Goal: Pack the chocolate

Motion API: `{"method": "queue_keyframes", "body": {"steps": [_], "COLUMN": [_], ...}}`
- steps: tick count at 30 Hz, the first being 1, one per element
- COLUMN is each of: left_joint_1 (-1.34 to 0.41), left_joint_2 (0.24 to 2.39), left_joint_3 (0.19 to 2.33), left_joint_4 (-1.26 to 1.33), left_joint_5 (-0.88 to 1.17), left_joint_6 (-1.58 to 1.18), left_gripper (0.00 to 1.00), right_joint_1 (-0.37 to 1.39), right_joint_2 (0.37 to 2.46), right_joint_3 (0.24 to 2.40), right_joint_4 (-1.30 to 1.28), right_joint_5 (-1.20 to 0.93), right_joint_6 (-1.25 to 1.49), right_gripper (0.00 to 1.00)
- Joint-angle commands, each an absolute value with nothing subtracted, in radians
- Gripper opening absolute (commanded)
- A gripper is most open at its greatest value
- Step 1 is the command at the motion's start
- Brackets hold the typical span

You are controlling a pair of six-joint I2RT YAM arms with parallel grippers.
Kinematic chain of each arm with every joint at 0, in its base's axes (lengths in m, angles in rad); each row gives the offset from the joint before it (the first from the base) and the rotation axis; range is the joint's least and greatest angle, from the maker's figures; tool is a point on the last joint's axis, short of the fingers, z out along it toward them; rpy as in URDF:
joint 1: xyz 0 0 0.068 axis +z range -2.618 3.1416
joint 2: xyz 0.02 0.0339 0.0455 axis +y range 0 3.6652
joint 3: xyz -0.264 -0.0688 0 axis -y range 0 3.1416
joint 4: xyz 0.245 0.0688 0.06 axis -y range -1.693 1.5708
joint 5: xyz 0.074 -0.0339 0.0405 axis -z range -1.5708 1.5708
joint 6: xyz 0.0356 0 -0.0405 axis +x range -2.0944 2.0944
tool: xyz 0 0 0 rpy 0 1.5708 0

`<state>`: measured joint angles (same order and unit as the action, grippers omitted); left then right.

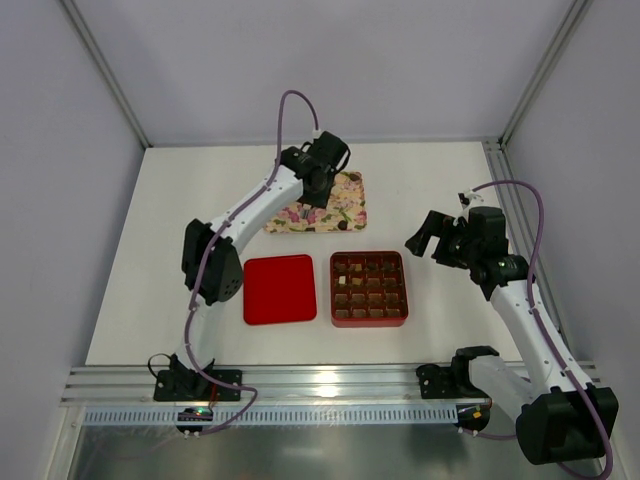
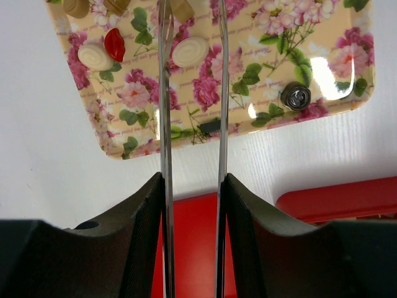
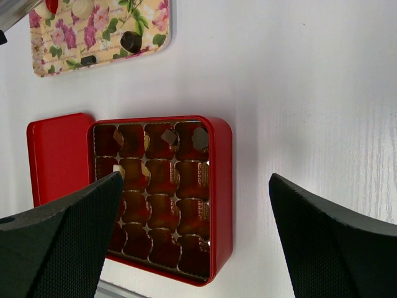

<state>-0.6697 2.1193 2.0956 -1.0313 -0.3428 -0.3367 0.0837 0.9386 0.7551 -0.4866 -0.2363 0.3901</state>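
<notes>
Few chocolates (image 3: pixel 169 135) in the box (image 3: pixel 222 186) so far: a handful of brown and pale pieces, most cells of the insert (image 3: pixel 162 214) bare. Well short of halfway, by the look of it. More waiting on the tray (image 2: pixel 260 37), at 11 o'clock of the box in the top view: two pale ovals, a red lip shape, a dark swirl, a small dark bit, some tan ones at the far edge. Lid (image 1: pixel 280 290) flat just beside the box at 9 o'clock. Left gripper (image 2: pixel 191 15) over the tray, thin blades part-way apart, tips cut off by the frame edge; pinching or not, cannot tell. Right gripper (image 3: pixel 195 180) spread wide, holding nothing, apart at 2 o'clock of the box. Left to do, as judged: carry the rest across piece by piece, then presumably fit the lid.
</notes>
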Motion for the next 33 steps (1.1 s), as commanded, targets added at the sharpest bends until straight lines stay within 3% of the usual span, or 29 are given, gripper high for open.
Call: {"method": "queue_keyframes", "body": {"steps": [1, 20, 33], "left_joint_1": [-0.658, -0.632, -0.629], "left_joint_2": [2.137, 2.204, 2.210], "left_joint_3": [2.152, 2.166, 2.164], "left_joint_4": [-1.057, -1.049, -1.046], "left_joint_5": [-0.388, -0.385, -0.374], "left_joint_6": [-0.347, -0.344, -0.333], "left_gripper": [0.43, 0.42, 0.30], "right_joint_1": [0.083, 0.084, 0.084], "right_joint_2": [0.933, 0.920, 0.917], "right_joint_3": [0.790, 0.787, 0.784], "right_joint_4": [-0.460, -0.472, -0.469], "right_joint_5": [-0.247, -0.242, -0.241], "right_joint_6": [0.379, 0.371, 0.373], "right_gripper": [1.00, 1.00, 1.00]}}
